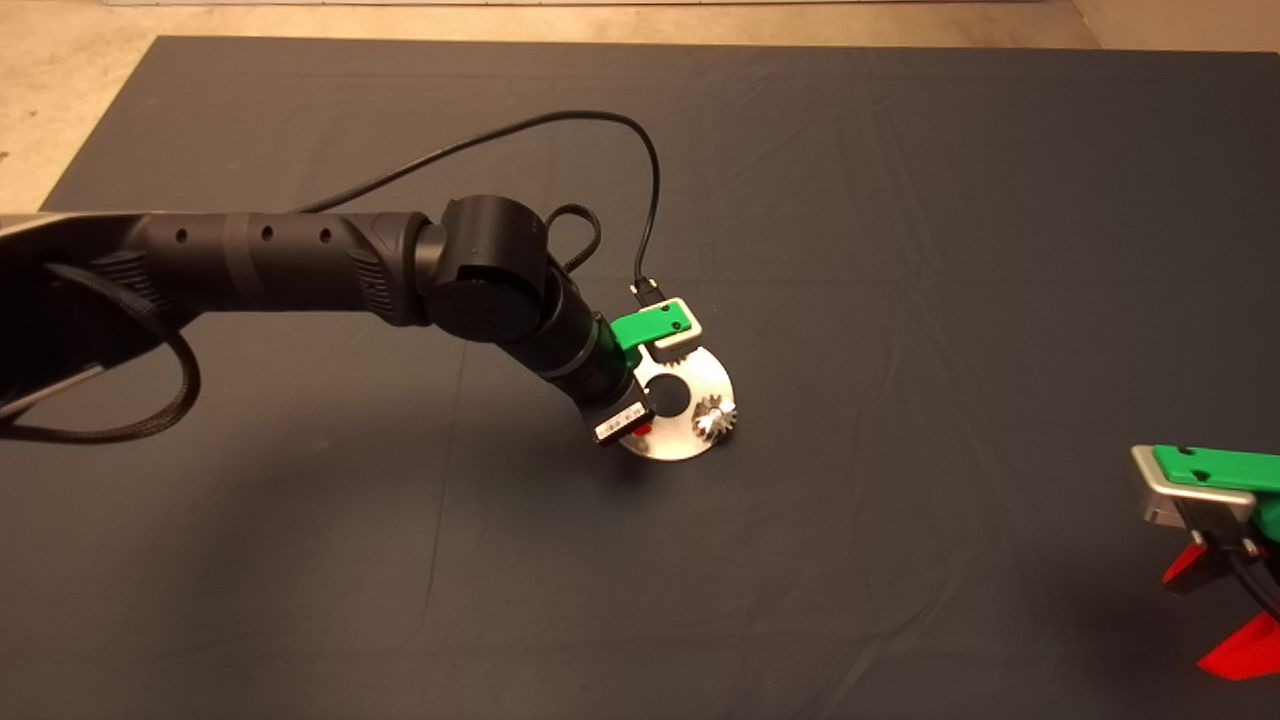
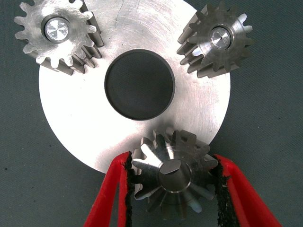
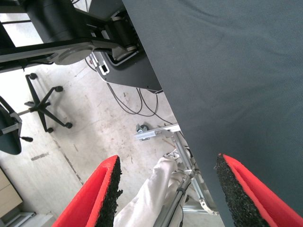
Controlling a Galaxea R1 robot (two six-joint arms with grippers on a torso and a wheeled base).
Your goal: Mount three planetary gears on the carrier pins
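The silver disc (image 2: 71, 118) with a central hole lies on the mat, also seen in the head view (image 1: 692, 385). Two planetary gears (image 2: 57, 35) (image 2: 215, 42) sit over carrier pins, whose bright tops (image 2: 57, 29) show in their bores. A third gear (image 2: 173, 182) stands tilted at the disc's near rim. My left gripper (image 2: 173, 161) is shut on it, with a black pad against each side. In the head view the left gripper (image 1: 640, 430) hangs over the disc, beside one gear (image 1: 715, 418); its wrist hides the held gear. My right gripper (image 1: 1215, 610) waits open at the lower right.
The dark mat (image 1: 900, 250) spreads wide around the disc. A black cable (image 1: 600, 120) loops above the left arm. Past the mat's edge, the right wrist view shows floor, an office chair base (image 3: 42, 109) and metal table legs (image 3: 189, 189).
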